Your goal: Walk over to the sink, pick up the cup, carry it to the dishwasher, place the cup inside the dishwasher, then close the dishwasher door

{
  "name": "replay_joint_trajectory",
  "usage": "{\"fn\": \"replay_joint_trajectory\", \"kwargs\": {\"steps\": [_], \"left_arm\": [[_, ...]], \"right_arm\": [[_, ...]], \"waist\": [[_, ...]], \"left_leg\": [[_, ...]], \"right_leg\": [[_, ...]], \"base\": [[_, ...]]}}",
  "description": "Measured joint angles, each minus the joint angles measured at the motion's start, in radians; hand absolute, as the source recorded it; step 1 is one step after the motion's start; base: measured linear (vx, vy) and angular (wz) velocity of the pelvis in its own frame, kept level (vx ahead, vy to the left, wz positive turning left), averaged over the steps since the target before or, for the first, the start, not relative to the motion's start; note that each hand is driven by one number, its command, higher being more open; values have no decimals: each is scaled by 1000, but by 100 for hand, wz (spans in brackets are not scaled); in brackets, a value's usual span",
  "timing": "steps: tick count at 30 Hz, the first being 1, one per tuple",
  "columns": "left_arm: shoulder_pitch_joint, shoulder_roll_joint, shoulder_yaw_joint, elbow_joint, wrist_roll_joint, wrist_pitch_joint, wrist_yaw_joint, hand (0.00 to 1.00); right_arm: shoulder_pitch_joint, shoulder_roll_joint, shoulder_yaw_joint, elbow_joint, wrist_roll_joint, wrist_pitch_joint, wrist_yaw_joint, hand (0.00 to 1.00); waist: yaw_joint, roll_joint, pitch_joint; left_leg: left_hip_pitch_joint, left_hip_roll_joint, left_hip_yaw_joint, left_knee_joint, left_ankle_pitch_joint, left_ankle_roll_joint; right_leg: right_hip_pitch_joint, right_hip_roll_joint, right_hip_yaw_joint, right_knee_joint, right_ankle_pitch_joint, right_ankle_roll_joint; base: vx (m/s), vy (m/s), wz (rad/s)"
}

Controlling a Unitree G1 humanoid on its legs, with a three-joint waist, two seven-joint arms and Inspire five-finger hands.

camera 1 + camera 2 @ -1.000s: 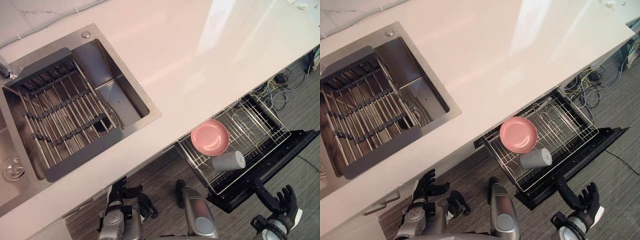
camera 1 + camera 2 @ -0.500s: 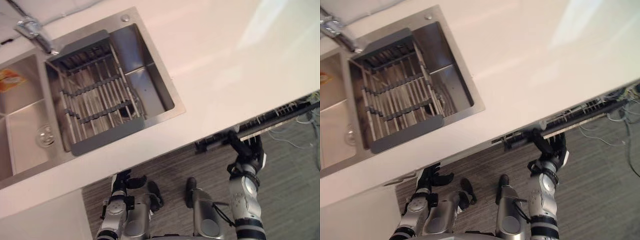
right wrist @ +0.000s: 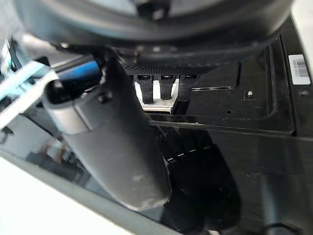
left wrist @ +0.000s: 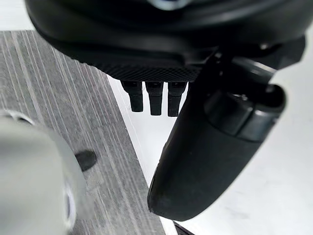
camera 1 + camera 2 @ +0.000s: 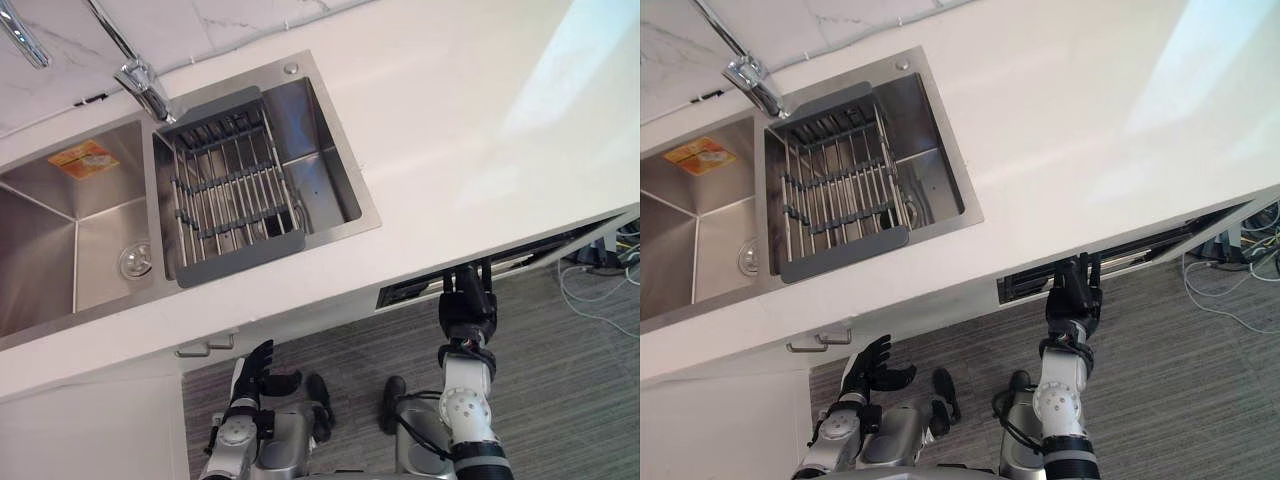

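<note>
The right robot hand (image 5: pixel 467 312) pressed straight fingers against the nearly shut dishwasher door (image 5: pixel 408 293) under the counter (image 5: pixel 450 150); the left robot hand (image 5: pixel 256 367) hung open below it.

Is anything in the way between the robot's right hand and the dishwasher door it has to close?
Nothing visible. The right hand lies with straight fingers against the dishwasher door, which stands almost shut under the counter, leaving a narrow dark gap. Nothing pokes out of that gap to block it.
</note>
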Motion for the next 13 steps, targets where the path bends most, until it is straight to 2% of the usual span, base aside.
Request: {"fn": "replay_joint_trajectory", "kwargs": {"steps": [4, 6, 9, 10, 13], "left_arm": [[23, 19, 1, 44, 14, 1, 0, 90], [29, 27, 1, 52, 14, 1, 0, 90], [33, 31, 1, 70, 14, 2, 0, 90], [37, 36, 1, 70, 14, 2, 0, 90], [39, 46, 1, 70, 14, 2, 0, 90]], "right_arm": [[78, -50, 36, 1, -138, 37, 63, 90], [101, -67, 39, 5, -212, 59, 64, 90], [167, -106, 43, 10, -459, 112, 100, 90], [180, -116, 43, 33, -562, 131, 114, 90], [182, -110, 33, 177, -778, 173, 114, 90]], "waist": [[-14, -6, -61], [-22, -13, -83], [-23, -30, -120], [-23, -45, -134], [-22, -75, -151]], "left_leg": [[37, -8, -26, -38, 7, -6], [44, -10, -27, -51, 11, -7], [55, -10, -28, -70, 21, -8], [58, -12, -30, -81, 34, -8], [67, -12, -45, -99, 45, -10]], "right_leg": [[35, 8, 0, -34, 4, 5], [40, 9, 1, -42, 6, 5], [55, 17, 1, -72, 18, 6], [59, 18, -1, -83, 24, 6], [82, 24, -17, -113, 37, 5]], "base": [[60, 2, -3], [37, 11, -2], [10, 3, -1], [11, -1, 4], [-8, -5, 10]]}}
